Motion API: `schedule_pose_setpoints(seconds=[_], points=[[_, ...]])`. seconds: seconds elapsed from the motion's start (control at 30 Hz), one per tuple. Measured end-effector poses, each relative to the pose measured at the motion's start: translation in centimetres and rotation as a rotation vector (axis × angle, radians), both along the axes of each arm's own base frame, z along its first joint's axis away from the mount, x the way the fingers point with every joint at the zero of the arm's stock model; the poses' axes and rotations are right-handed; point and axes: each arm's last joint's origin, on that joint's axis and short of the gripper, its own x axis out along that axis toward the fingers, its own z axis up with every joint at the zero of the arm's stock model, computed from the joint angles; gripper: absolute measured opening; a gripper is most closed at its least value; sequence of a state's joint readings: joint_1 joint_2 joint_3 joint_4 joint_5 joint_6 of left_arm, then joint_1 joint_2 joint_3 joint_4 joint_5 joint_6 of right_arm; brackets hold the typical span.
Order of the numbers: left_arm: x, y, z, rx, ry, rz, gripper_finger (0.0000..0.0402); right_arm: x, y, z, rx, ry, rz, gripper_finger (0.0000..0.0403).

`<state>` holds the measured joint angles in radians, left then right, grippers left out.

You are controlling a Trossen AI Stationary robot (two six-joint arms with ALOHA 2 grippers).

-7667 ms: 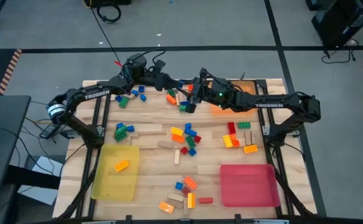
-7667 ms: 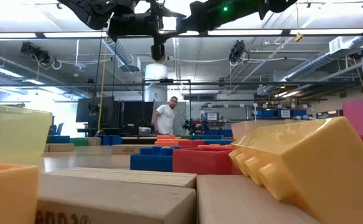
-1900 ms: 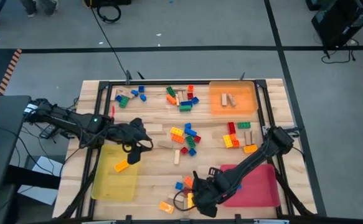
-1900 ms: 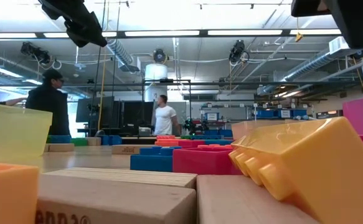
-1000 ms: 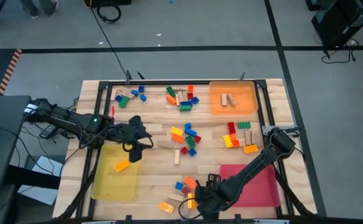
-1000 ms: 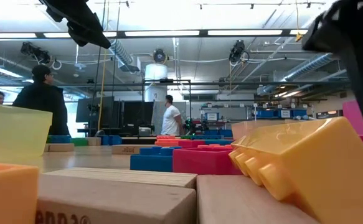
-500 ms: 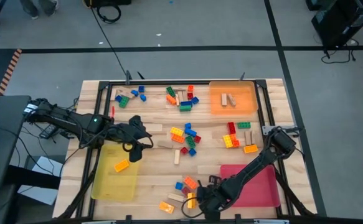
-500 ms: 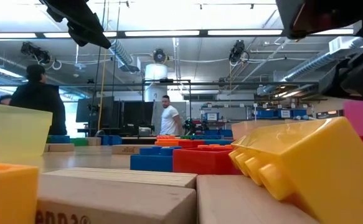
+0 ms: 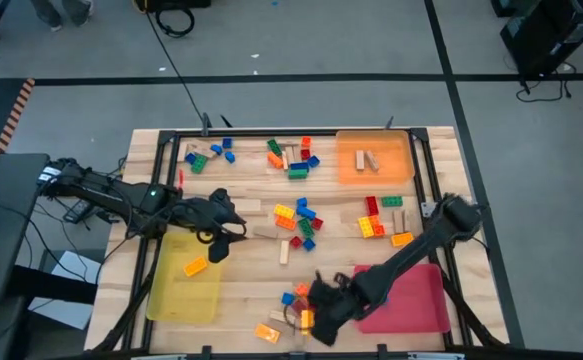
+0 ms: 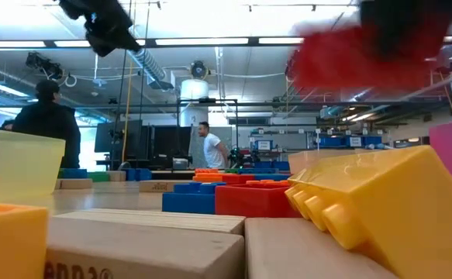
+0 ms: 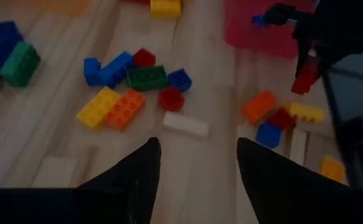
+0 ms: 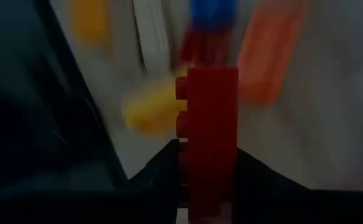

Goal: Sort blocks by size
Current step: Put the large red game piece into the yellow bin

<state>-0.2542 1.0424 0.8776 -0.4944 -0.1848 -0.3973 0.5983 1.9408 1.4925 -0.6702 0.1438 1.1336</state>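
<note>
On the wooden surface (image 9: 241, 280) three flat trays hold very little. The yellow tray (image 9: 186, 295), at about 8 o'clock from the centre, carries one orange block (image 9: 195, 265). The orange tray (image 9: 375, 158), at about 1 o'clock, holds two tan wooden blocks (image 9: 368, 160). The red tray (image 9: 411, 300), at about 5 o'clock, shows a small blue block beside the right arm.

The right gripper (image 9: 316, 312) sits at 6 o'clock, just off the red tray's inner edge, its fingers (image 12: 162, 168) pinched on a red block (image 12: 207, 137) standing upright between them above the loose pile of blocks (image 9: 293, 310) there.

The left gripper (image 9: 221, 225) hangs at 9 o'clock above the yellow tray's far edge, its fingers (image 11: 141, 174) spread wide with nothing between them.

Other blocks lie in clusters at the centre (image 9: 299, 222), along the far edge (image 9: 291, 158) and at 3 o'clock (image 9: 383, 222).
</note>
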Motion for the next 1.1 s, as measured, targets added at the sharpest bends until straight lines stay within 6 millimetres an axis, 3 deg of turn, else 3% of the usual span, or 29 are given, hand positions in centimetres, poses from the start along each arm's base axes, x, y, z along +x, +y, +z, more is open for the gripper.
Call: schedule_pose_setpoints(seconds=[0.2,0.33,0.5,0.63,0.8,0.93,1.1], points=[[1.0,0.8,1.2,-0.008,-0.149,0.027,0.0218,-1.6,-5.6,6.7,-0.291,-0.207,-0.213,0.0104],[1.7,1.7,2.4,0.038,-0.279,0.033,0.0218,-2.2,-9.8,10.1,-0.429,-0.274,-0.215,0.0104],[2.4,3.0,3.8,0.079,-0.434,0.072,0.0218,-2.4,-15.5,12.8,-0.530,-0.348,-0.133,0.0104],[2.7,4.5,4.3,0.093,-0.485,0.134,0.0213,-2.3,-19.8,13.2,-0.525,-0.470,-0.033,0.0104],[3.2,5.8,4.1,0.108,-0.493,0.189,0.0207,-2.0,-24.2,12.7,-0.496,-0.745,0.057,0.0104],[4.1,6.4,3.9,0.111,-0.518,0.210,0.0206,-1.3,-25.8,12.0,-0.471,-0.922,0.165,0.0104],[5.5,6.7,3.6,0.096,-0.570,0.184,0.0205,0.0,-26.4,10.1,-0.430,-0.898,0.281,0.0104]])
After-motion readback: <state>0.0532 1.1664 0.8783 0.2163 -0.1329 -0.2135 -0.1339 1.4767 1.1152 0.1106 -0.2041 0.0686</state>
